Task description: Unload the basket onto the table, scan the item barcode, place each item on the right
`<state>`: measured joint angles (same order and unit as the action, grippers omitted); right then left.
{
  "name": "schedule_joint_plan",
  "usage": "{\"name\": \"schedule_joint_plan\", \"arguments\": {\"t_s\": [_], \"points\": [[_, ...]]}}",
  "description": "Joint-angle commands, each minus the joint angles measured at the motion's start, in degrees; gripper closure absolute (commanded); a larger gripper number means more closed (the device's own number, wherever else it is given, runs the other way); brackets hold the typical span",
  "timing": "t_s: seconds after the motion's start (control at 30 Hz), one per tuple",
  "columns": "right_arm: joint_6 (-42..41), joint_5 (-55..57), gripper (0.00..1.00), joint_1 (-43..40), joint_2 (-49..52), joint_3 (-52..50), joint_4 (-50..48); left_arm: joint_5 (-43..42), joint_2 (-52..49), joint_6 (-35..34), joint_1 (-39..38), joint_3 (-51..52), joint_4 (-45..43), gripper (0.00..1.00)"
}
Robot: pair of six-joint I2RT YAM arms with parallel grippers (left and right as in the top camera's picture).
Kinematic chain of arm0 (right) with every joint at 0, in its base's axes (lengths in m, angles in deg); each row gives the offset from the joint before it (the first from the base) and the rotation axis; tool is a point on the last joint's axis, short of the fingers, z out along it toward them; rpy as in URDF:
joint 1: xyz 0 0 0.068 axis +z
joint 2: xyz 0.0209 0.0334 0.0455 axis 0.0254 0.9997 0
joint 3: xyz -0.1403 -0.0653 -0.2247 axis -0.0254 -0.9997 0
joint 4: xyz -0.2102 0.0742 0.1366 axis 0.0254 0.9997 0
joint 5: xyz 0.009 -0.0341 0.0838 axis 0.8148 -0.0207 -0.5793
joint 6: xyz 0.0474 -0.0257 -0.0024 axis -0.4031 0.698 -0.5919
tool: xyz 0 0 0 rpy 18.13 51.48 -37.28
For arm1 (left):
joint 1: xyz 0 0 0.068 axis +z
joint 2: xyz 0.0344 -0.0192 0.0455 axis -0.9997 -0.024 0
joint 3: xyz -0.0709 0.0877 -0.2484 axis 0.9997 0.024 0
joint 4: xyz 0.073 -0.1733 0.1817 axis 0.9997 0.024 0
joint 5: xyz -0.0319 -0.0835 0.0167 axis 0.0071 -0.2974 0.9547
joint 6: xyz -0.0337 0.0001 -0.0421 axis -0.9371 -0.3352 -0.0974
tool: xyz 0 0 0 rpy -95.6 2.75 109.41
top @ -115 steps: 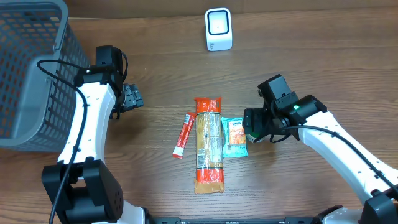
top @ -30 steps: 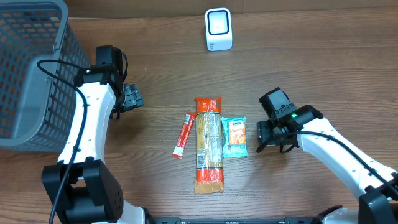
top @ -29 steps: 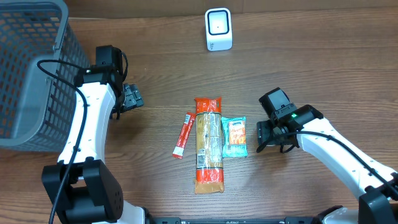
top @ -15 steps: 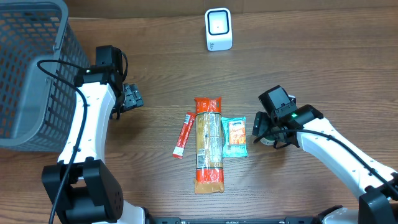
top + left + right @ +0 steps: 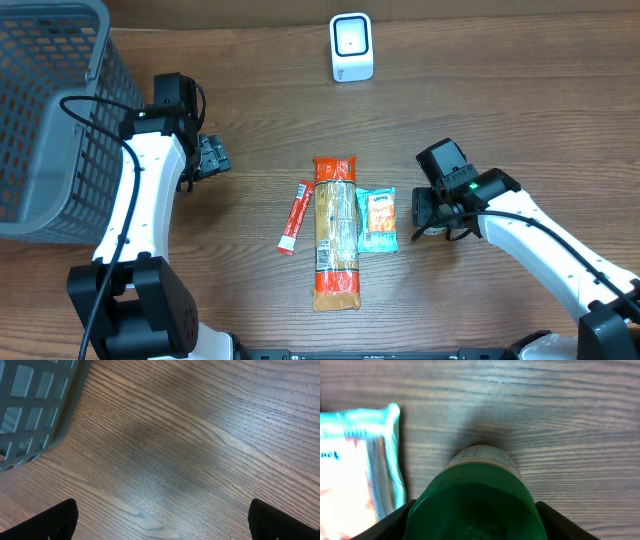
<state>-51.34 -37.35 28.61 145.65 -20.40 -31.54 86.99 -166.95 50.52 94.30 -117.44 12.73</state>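
A container with a dark green lid [image 5: 475, 505] stands on the table right of a teal snack packet [image 5: 377, 221]. My right gripper [image 5: 475, 527] comes down over it, a finger on each side of the lid, but it is not shut on the lid. From overhead, the right gripper [image 5: 428, 215] hides most of the container. A white barcode scanner [image 5: 351, 47] stands at the back centre. My left gripper [image 5: 161, 525] hangs open over bare wood, nothing between its fingers, and appears beside the basket in the overhead view [image 5: 210, 157].
A long orange package [image 5: 335, 233] and a red stick sachet [image 5: 294, 217] lie left of the teal packet [image 5: 355, 470]. A grey mesh basket [image 5: 45, 110] fills the back left corner, and its rim [image 5: 45, 405] is close to the left gripper.
The right gripper leaned a little toward the teal packet half a second ago and has settled back over the green lid. The left arm has not moved.
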Motion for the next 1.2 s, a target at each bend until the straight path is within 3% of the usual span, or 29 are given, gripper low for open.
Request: {"name": "schedule_joint_plan", "arguments": {"t_s": [0.0,0.1,0.4,1.17], "points": [[7.52,0.48,0.24,0.22,-0.50,-0.39,0.39,0.37,1.22,1.49,-0.07,-1.07,-0.02,0.00],[4.76,0.20,0.16,0.20,-0.50,-0.39,0.09,0.37,1.22,1.49,-0.07,-1.07,-0.02,0.00],[0.98,0.04,0.12,0.20,-0.50,-0.39,0.17,0.37,1.22,1.49,-0.07,-1.07,-0.02,0.00],[1.03,0.07,0.10,0.20,-0.50,-0.39,-0.92,0.37,1.22,1.49,-0.07,-1.07,-0.02,0.00]]}}
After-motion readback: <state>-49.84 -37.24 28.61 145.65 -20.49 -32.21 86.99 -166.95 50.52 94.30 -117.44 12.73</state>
